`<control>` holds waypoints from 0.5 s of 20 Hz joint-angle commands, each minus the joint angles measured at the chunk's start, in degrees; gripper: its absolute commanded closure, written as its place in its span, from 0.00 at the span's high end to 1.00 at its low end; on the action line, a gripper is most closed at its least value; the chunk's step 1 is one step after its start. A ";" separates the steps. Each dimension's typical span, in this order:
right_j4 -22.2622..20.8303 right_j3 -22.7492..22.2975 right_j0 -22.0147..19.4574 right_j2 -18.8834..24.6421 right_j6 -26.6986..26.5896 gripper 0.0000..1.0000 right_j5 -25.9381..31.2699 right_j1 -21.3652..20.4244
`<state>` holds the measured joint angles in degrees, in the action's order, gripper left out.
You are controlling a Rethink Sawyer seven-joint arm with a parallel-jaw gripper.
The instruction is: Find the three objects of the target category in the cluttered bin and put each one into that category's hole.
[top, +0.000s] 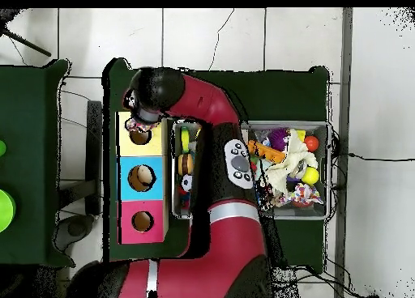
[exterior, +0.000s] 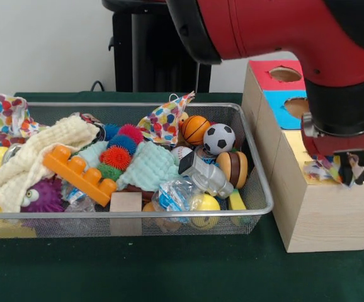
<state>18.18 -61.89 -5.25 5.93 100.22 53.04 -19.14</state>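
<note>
Leftward, the wire bin (exterior: 257, 157) holds much clutter, including two more patterned cloths (exterior: 12, 116). Rightward, the gripper (exterior: 342, 170) is clamped on a colourful patterned cloth (exterior: 320, 170) over the box's yellow hole (top: 139, 137). Judging by this, a drop-off is under way; next comes centring over the hole and letting go.

Soft, even room light falls from above. The wire bin (exterior: 257, 207) throws only a faint shadow on the green tabletop (exterior: 169, 270) toward its near edge. A dull sheen runs along the red arm (exterior: 264, 25). The wooden box (exterior: 320, 214) is brightly lit on its front face. The front view is slightly soft throughout
</note>
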 commanded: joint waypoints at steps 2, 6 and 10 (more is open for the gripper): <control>0.57 5.60 0.59 1.22 12.37 0.00 -0.11 6.85; -0.22 -9.18 -3.54 5.00 3.32 0.00 -10.81 2.57; -1.41 -17.21 -5.78 7.12 0.30 0.00 -15.16 -0.34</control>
<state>18.29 -64.61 -6.95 7.66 100.22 45.42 -17.62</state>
